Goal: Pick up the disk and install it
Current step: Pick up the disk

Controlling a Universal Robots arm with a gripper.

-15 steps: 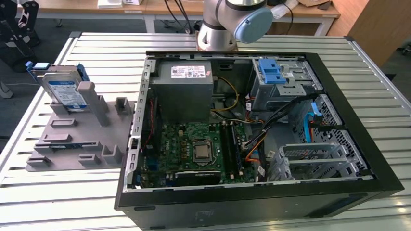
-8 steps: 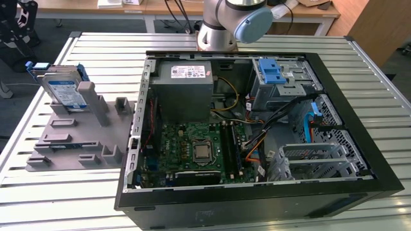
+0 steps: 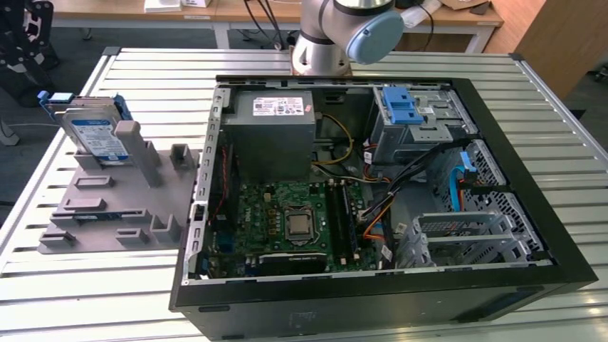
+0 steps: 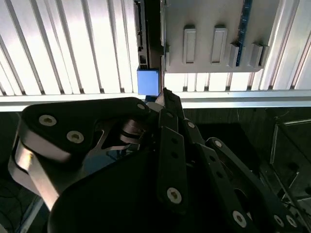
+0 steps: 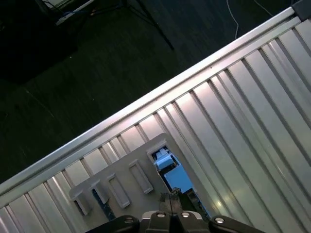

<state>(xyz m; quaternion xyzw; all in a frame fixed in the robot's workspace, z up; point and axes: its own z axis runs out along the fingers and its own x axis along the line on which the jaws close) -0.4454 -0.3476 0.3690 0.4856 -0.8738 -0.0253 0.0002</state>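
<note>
while one disk (image 3: 95, 137) stands in one holder (image 3: 95, 214), one case (image 3: 380, 288) lies open.

An open black computer case (image 3: 380, 303) lies on the slatted metal counter (image 3: 95, 285), with a green motherboard (image 3: 285, 210) and grey power supply box (image 3: 275, 139) inside. A grey plastic fixture (image 3: 109, 206) sits just beside it, on the exterior view's left.
</note>
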